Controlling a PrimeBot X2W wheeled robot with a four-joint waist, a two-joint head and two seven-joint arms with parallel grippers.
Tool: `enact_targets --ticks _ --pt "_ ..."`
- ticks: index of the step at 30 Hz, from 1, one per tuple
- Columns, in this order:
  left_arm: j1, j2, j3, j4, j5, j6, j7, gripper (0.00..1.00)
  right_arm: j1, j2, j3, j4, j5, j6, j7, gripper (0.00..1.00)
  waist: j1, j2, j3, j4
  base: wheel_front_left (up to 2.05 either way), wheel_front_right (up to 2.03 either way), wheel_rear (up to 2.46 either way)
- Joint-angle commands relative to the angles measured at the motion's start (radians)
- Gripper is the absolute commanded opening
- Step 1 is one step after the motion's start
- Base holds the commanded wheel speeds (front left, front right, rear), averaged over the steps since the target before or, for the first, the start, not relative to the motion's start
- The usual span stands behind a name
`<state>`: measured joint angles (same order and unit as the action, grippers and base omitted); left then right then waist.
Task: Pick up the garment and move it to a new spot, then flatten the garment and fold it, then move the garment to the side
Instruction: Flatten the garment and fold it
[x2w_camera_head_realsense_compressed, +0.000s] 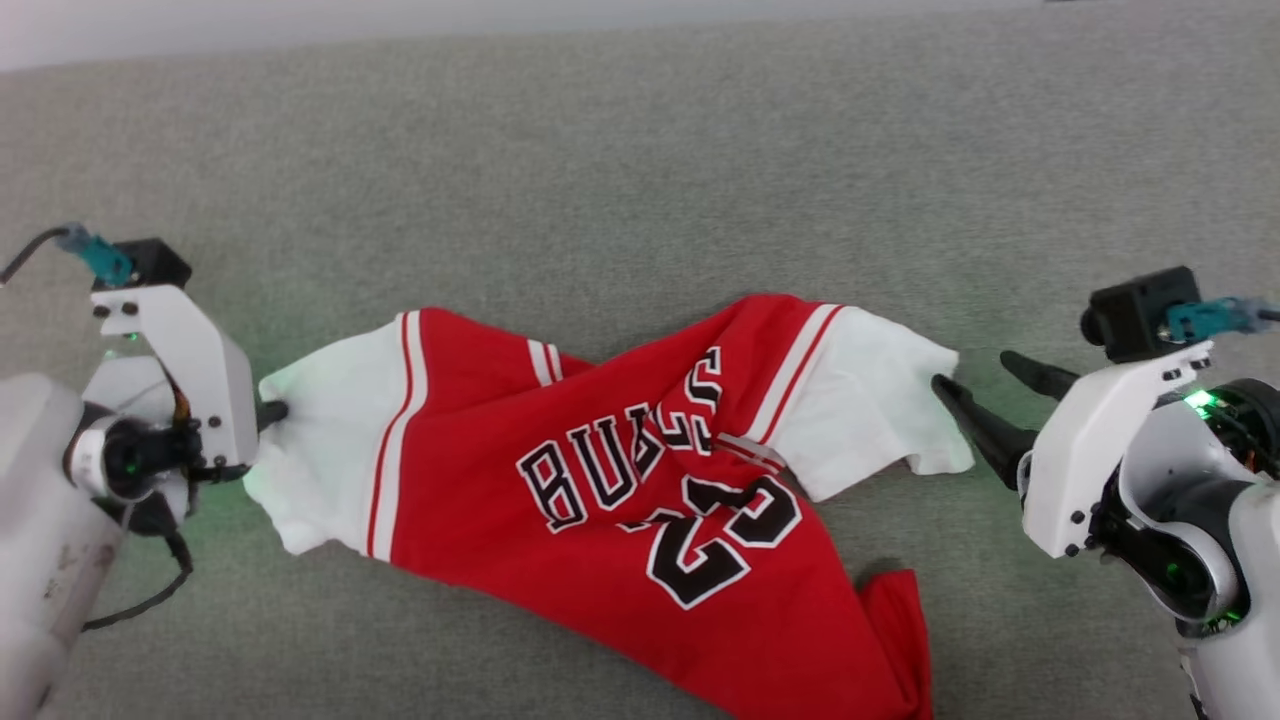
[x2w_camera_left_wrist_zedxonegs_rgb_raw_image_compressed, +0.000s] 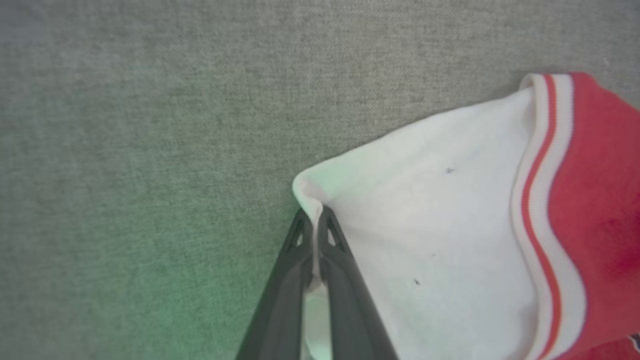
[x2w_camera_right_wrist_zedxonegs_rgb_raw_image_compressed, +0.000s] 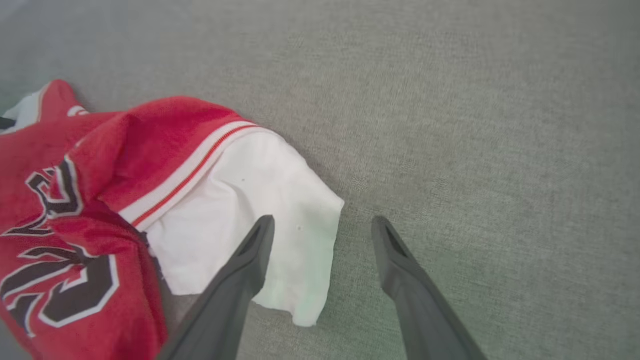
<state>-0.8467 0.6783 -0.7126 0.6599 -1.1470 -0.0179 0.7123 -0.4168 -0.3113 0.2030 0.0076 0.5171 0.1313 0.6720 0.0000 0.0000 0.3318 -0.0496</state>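
The garment (x2w_camera_head_realsense_compressed: 610, 480), a red jersey with white sleeves, striped trim and black lettering, lies twisted and rumpled across the grey cloth surface. My left gripper (x2w_camera_head_realsense_compressed: 272, 411) is shut on the edge of its white left sleeve (x2w_camera_left_wrist_zedxonegs_rgb_raw_image_compressed: 430, 220), the cloth pinched between the fingertips (x2w_camera_left_wrist_zedxonegs_rgb_raw_image_compressed: 327, 225). My right gripper (x2w_camera_head_realsense_compressed: 975, 378) stands open just off the white right sleeve (x2w_camera_right_wrist_zedxonegs_rgb_raw_image_compressed: 260, 200). One finger (x2w_camera_right_wrist_zedxonegs_rgb_raw_image_compressed: 255, 250) is over the sleeve's corner and the other (x2w_camera_right_wrist_zedxonegs_rgb_raw_image_compressed: 390, 250) is over bare surface.
The grey fabric surface (x2w_camera_head_realsense_compressed: 640, 150) stretches wide behind the jersey and to both sides. A pale wall strip (x2w_camera_head_realsense_compressed: 300, 20) runs along the far edge. The jersey's lower hem (x2w_camera_head_realsense_compressed: 900, 640) trails toward the near edge.
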Motion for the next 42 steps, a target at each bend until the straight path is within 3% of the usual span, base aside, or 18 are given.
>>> enact_targets --ticks 1,10,11,12,20,28,42 --pt "0.02 -0.042 -0.022 0.004 0.004 -0.004 0.002 0.0 -0.011 -0.002 0.004 0.008 -0.006 -0.001 0.005 1.0 0.0 0.0 0.015 0.016 0.0 0.0 0.0" --pt "-0.007 -0.073 -0.026 0.037 0.007 -0.027 -0.019 0.0 -0.069 0.029 0.027 0.167 0.02 -0.001 0.119 1.0 0.0 0.0 0.033 0.048 0.0 0.0 0.0" --pt "-0.011 -0.076 -0.026 0.043 0.007 -0.032 -0.019 0.0 -0.072 0.035 0.028 0.184 0.026 -0.001 0.128 0.64 0.0 0.0 0.034 0.05 0.0 0.0 0.0" --pt "-0.014 -0.079 -0.028 0.049 0.008 -0.035 -0.021 0.0 -0.078 0.036 0.034 0.198 0.026 -0.001 0.137 0.0 0.0 0.0 0.034 0.053 0.0 0.0 0.0" --pt "-0.043 -0.092 -0.022 0.1 0.006 -0.057 -0.04 0.0 -0.132 0.039 0.063 0.283 0.076 0.0 0.163 0.0 0.0 0.0 0.016 0.061 0.0 0.0 0.0" --pt "-0.117 -0.091 -0.014 0.131 0.021 -0.08 -0.069 0.0 -0.242 -0.002 0.088 0.304 0.127 0.0 0.113 0.0 0.0 0.0 -0.078 0.062 0.0 0.0 0.0" --pt "-0.344 -0.121 -0.006 0.191 0.092 -0.106 -0.225 0.0 -0.563 -0.042 0.225 0.453 0.145 0.0 -0.116 0.0 0.0 0.0 -0.293 0.063 0.0 0.0 0.0"
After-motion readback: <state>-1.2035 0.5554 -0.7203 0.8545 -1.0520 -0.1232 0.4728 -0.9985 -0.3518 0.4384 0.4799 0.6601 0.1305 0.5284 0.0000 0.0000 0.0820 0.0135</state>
